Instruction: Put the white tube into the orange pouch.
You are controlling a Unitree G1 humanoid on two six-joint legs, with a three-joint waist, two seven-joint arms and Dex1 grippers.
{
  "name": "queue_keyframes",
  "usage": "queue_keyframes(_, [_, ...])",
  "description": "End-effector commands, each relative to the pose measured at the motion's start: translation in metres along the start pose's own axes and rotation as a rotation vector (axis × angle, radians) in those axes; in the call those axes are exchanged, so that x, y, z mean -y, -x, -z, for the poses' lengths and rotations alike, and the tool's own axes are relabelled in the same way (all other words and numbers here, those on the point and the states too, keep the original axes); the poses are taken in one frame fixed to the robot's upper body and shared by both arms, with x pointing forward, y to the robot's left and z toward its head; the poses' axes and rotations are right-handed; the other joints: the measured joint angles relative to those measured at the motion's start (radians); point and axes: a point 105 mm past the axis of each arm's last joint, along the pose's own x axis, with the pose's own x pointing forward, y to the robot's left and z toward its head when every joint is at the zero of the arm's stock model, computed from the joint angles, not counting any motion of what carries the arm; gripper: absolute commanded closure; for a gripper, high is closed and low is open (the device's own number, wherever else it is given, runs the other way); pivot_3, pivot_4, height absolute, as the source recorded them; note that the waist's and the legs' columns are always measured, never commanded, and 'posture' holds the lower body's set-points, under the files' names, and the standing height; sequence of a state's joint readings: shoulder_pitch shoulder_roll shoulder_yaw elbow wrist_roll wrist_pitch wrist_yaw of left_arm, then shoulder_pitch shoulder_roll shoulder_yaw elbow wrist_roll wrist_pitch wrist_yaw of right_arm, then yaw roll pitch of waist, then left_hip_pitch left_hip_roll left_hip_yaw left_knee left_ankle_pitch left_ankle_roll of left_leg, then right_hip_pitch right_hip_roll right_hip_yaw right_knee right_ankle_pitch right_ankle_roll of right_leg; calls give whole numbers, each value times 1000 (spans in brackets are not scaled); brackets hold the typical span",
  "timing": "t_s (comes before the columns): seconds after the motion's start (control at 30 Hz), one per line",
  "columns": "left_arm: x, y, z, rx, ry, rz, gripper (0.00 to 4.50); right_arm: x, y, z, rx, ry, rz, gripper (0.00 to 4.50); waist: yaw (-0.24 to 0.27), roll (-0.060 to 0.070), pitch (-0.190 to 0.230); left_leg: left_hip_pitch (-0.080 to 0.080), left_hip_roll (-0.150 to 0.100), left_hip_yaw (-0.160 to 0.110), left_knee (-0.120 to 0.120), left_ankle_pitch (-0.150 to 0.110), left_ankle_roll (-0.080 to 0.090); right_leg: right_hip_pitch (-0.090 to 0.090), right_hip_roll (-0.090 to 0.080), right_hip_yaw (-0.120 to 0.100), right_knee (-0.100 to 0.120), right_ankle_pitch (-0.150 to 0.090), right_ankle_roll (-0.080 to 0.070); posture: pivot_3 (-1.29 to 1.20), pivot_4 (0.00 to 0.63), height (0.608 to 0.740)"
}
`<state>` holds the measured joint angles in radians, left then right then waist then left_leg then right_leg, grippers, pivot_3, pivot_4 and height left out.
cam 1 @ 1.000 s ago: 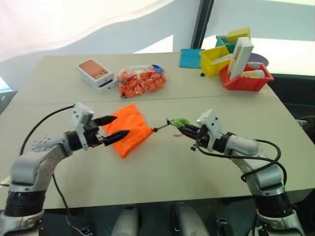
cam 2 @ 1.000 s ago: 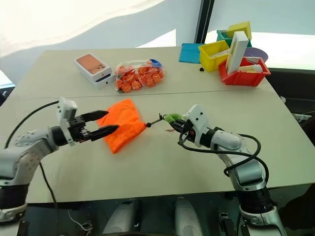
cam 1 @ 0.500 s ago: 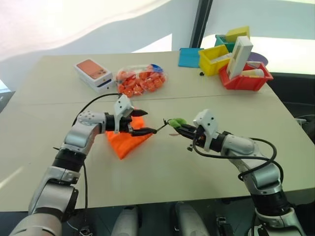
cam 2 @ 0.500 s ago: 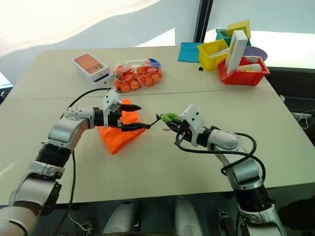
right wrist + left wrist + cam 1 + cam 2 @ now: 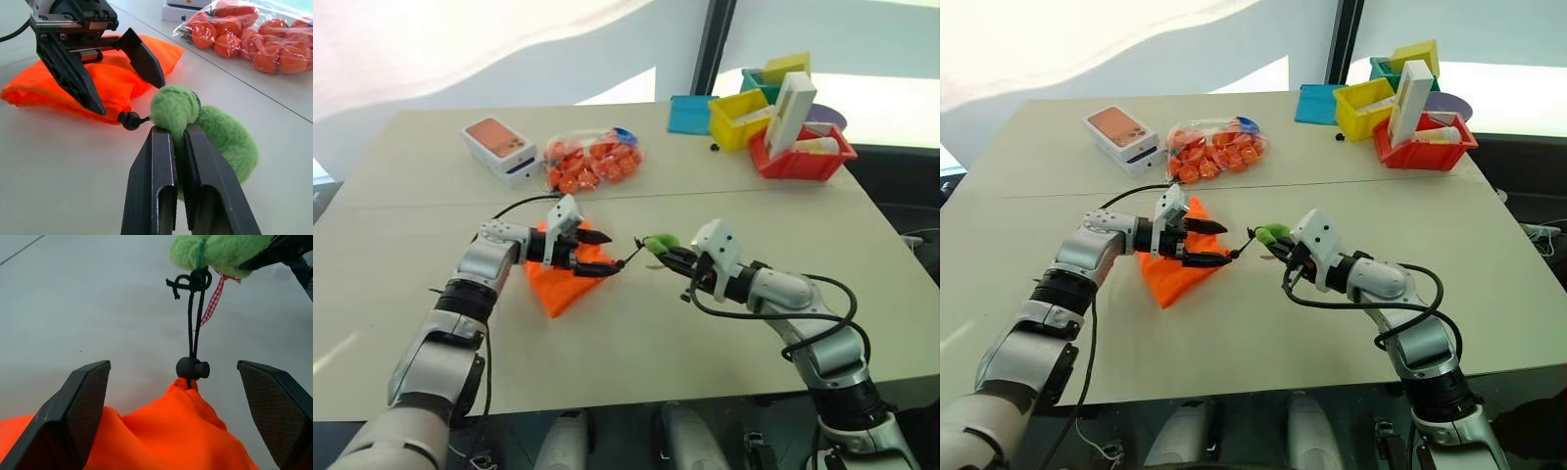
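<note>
Smooth beige table [image 5: 636, 343]: we list a soft orange pouch [image 5: 558, 284], our left gripper [image 5: 599, 253] spread over its neck; at three o'clock, right gripper [image 5: 177, 139] pinching its fuzzy green tuft [image 5: 663, 243].

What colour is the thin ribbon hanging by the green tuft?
Red-and-white check ribbon, hanging beside the green tuft; clearest in the left wrist view.

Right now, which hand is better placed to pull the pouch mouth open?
Left: the left hand is open, straddling the orange pouch neck, while the right hand is shut on the green tuft.
</note>
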<state>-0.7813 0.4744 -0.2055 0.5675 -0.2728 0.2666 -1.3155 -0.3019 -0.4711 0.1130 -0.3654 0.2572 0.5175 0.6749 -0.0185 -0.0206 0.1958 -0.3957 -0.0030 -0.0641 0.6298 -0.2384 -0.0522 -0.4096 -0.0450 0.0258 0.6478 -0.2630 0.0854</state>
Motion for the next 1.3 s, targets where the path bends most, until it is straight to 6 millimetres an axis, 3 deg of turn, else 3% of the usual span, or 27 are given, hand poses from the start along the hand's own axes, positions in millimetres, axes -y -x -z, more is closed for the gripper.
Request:
queue_keyframes(0.03, [2,5,-7,31,-25,-6,75,-3,2,-20,75,63,-22,4500,1,0,0,0,0,0,0,0,0,0,0,0,0,0,0,0,150,740])
queue_keyframes(0.4, [14,0,-3,44,46,93,75,-14,1,-26,100,113,-92,4500,1,0,0,0,0,0,1,0,0,0,0,0,1,0,0,0,150,740])
queue_keyframes(1.07, [7,-14,2,-16,103,201,75,-18,1,-26,100,125,-96,4500,5,0,0,1,-1,0,2,0,0,2,0,0,1,0,0,0,150,740])
queue_keyframes(1.13, [7,-15,4,-32,91,204,591,-18,2,-26,99,125,-95,4500,5,0,0,1,-1,-1,2,0,0,2,0,0,1,0,0,0,150,740])
queue_keyframes(1.3, [5,-16,7,-52,36,190,591,-18,2,-26,98,124,-97,4500,5,0,0,2,-1,-1,2,0,0,2,0,0,1,0,0,0,150,740])
